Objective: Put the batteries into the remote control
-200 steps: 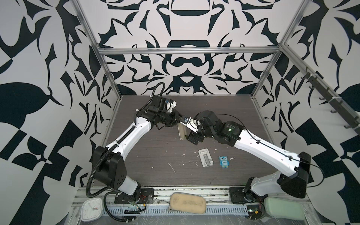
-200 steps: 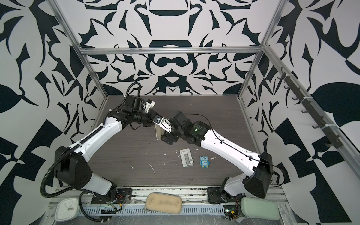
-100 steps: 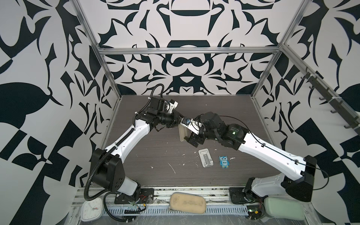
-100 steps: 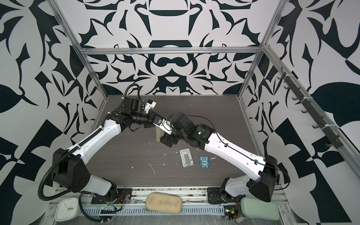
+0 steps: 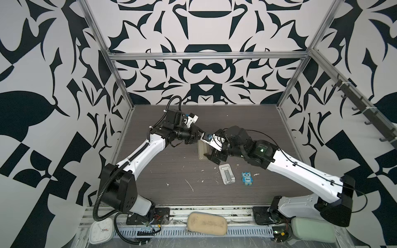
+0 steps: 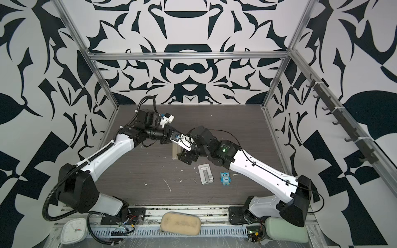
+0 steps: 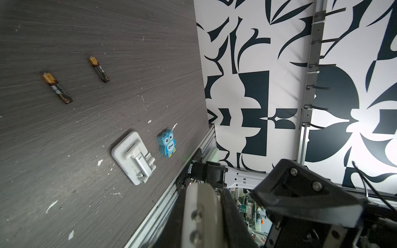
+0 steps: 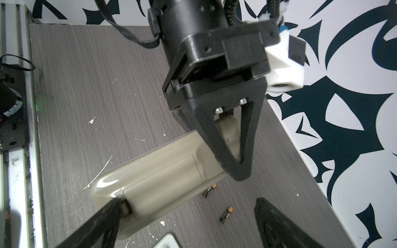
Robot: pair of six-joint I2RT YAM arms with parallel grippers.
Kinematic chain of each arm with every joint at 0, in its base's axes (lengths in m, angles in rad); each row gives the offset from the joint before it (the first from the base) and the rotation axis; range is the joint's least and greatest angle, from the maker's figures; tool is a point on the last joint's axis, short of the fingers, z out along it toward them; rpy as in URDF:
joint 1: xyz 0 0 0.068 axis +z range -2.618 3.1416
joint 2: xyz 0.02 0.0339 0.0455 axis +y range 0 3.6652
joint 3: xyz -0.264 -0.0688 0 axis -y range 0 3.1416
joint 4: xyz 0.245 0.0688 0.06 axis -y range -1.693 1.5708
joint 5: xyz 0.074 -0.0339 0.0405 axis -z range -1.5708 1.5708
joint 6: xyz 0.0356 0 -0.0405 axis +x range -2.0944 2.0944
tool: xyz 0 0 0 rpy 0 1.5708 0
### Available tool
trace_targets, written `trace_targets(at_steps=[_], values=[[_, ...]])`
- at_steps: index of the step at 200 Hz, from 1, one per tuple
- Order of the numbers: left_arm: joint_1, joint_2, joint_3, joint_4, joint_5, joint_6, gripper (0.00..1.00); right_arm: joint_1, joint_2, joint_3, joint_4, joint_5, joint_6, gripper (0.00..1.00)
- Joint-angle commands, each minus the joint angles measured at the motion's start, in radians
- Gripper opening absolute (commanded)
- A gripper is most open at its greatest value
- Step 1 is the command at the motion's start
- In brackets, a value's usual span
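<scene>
The remote control (image 8: 163, 182) hangs above the table with its greyish back and battery cover showing. My left gripper (image 8: 236, 171) is shut on its far end; in the left wrist view a pale strip sits between that left gripper's (image 7: 204, 193) dark fingers. My right gripper (image 8: 189, 223) is open, with one of its fingertips (image 8: 116, 208) touching the remote's near end at the edge of the cover. Two batteries (image 8: 209, 191) (image 8: 226, 215) lie loose on the table below; the left wrist view also shows the batteries (image 7: 57, 88) (image 7: 99, 69). In both top views the remote (image 5: 203, 150) (image 6: 175, 151) sits mid-table between the arms.
A white ribbed stand (image 5: 227, 174) (image 6: 206, 174) and a blue owl figure (image 5: 247, 178) (image 6: 225, 178) lie on the table in front of the right arm. Patterned walls close in the back and both sides. A metal rail (image 7: 163, 206) runs along the front edge.
The right arm's elbow has swung outward to the right while its gripper stayed at the remote. The left arm and the remote have hardly moved.
</scene>
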Motion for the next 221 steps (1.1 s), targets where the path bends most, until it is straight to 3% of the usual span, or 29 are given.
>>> trace_targets(at_steps=[1,48,139,221], values=[[-0.009,-0.044,-0.004,0.021,0.069,-0.033,0.03,-0.003,-0.009,-0.016,0.027,-0.011,-0.026,1.0],[-0.008,-0.044,-0.001,0.042,0.081,-0.047,0.02,-0.002,0.004,-0.023,0.017,-0.005,-0.069,1.0],[-0.008,-0.034,-0.012,0.048,0.08,-0.057,0.02,-0.001,0.024,-0.037,0.133,0.242,-0.208,1.0],[-0.008,-0.021,-0.022,0.037,0.068,-0.046,0.0,0.027,0.018,-0.019,0.184,0.332,-0.234,1.0]])
